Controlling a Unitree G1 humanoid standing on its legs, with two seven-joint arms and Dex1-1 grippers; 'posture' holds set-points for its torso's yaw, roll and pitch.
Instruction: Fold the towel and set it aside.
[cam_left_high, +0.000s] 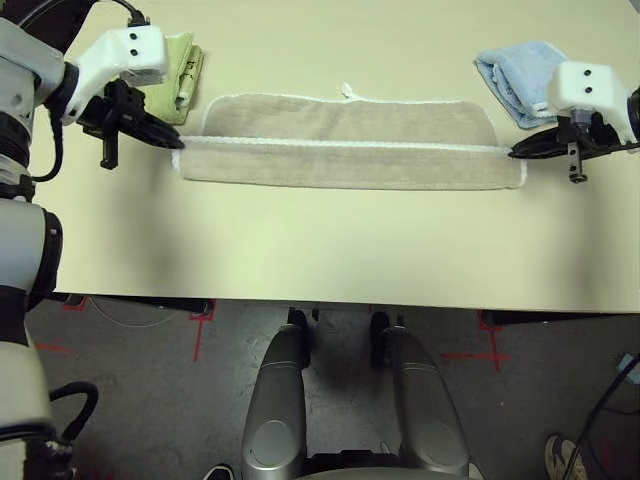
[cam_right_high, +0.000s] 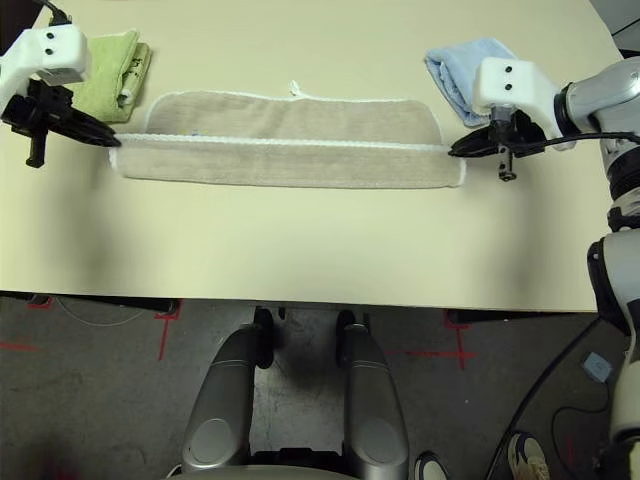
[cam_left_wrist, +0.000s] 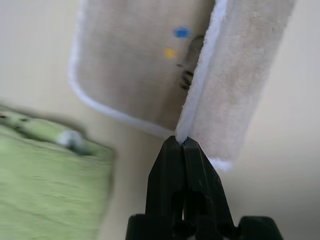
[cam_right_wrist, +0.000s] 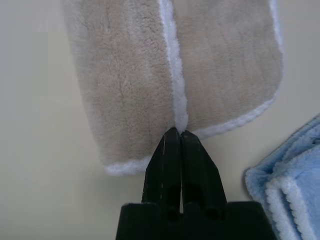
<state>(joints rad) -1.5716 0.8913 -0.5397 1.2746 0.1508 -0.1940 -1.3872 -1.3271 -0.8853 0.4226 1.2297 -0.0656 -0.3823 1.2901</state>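
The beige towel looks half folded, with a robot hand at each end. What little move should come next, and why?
Probably carry the pinched white edge on toward the far edge. The left hand and right hand are each shut on the towel, whose near part is folded over only partway.

The towel (cam_left_high: 350, 142) lies across the table (cam_left_high: 320, 250), its near part folded over the far part. The left gripper (cam_left_high: 175, 142) pinches its left end, the right gripper (cam_left_high: 514, 152) its right end. One folded towel (cam_left_high: 180, 70) lies at far left, another folded towel (cam_left_high: 515, 75) at far right.
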